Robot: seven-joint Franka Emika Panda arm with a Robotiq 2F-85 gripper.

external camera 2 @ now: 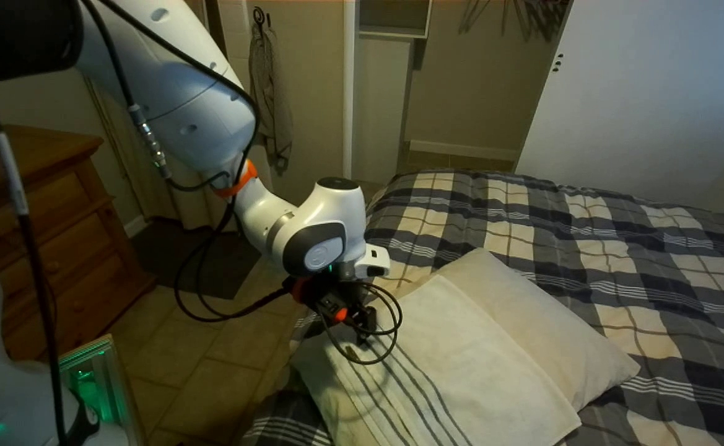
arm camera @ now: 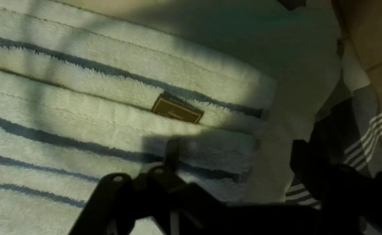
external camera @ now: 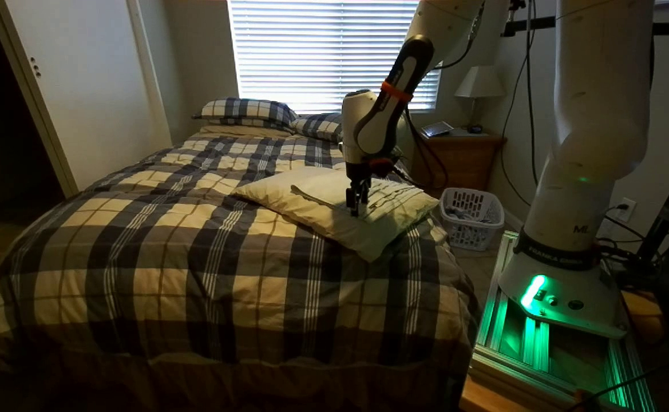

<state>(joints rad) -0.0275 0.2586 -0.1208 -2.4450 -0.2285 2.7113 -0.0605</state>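
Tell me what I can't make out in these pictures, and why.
Brown label, wrist view: its lettering is too small and blurred to read.
Striped towel, in an exterior view: the picture's bottom edge cuts off part.
Whether the end effector touches it, wrist view: too dark there to tell.
One plaid pillow, in an exterior view: the robot arm hides one end.
Laundry basket, in an exterior view: its sides partly hide what it holds.
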